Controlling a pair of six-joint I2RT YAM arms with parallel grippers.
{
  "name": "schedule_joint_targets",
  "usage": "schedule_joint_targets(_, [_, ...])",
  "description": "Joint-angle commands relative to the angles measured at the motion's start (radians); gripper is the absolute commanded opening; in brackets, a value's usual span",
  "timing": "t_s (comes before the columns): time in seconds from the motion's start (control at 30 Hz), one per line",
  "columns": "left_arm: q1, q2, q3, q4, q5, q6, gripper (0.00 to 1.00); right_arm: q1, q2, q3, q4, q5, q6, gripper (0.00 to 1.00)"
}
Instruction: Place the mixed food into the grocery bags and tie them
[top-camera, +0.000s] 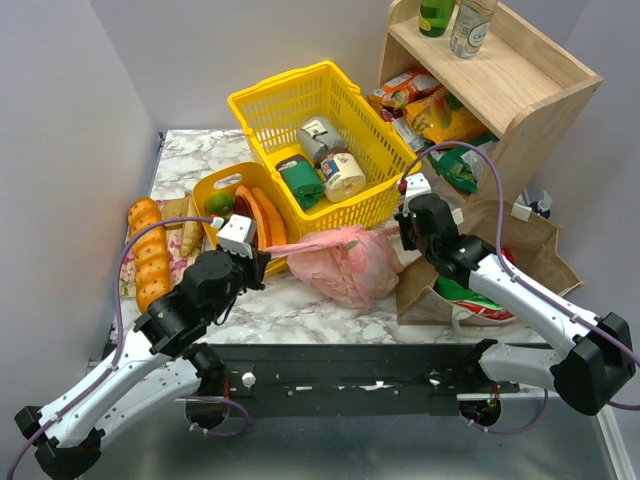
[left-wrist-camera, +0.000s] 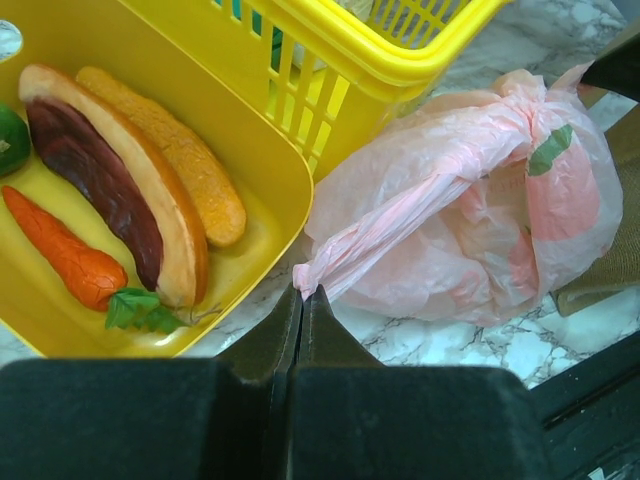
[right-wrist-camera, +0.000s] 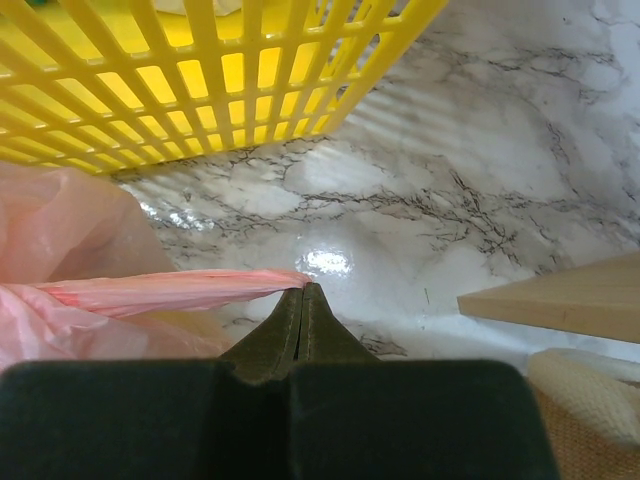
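Shows a translucent pink plastic bag (top-camera: 345, 265), bulging with contents, at the centre of the overhead view on a marble counter (top-camera: 290, 310), just in front of a yellow mesh basket (top-camera: 280, 82). Shows the left end effector (top-camera: 265, 255), at centre left, pinched shut on one twisted pink handle strand, and the right end effector (top-camera: 397, 237), at centre right, pinched shut on the opposite strand. Confirms both grips in the wrist views, with pink film caught in the closed tips. Places a brown woven cloth bag (top-camera: 545, 245) at the right edge, with a green-and-white crisp packet (top-camera: 478, 300) showing at its mouth. Leaves toy vegetables, a carrot (left-wrist-camera: 65, 255) among them, in a yellow oval tub (top-camera: 203, 190) at the left.

Looks like the tying of the pink bag. To do it well: draw the two strands apart evenly and level, hold both grips firm, stop short of tearing the thin film, and avoid dragging the bag against the basket. Cannot confirm a finished knot from these views.
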Motion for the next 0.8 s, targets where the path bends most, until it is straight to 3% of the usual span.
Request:
schedule_joint_targets(0.0, [0.021,-0.057,-0.005,-0.094,-0.23,0.011,0.0,-0.088,0.013,-0.017,-0.068,0.21,-0.038,0.01])
schedule_joint_targets(0.57, [0.022,-0.077,-0.008,-0.085,-0.213,0.021,0.0,-0.12,0.002,-0.034,-0.051,0.151,-0.037,0.01])
schedule_joint_targets(0.63, [0.022,-0.075,-0.014,-0.058,-0.155,0.049,0.0,-0.12,-0.004,-0.034,-0.047,0.117,-0.041,0.01])
schedule_joint_targets(0.77, [0.022,-0.017,-0.006,0.001,0.017,0.116,0.0,-0.12,-0.059,-0.039,-0.027,-0.094,-0.137,0.01])
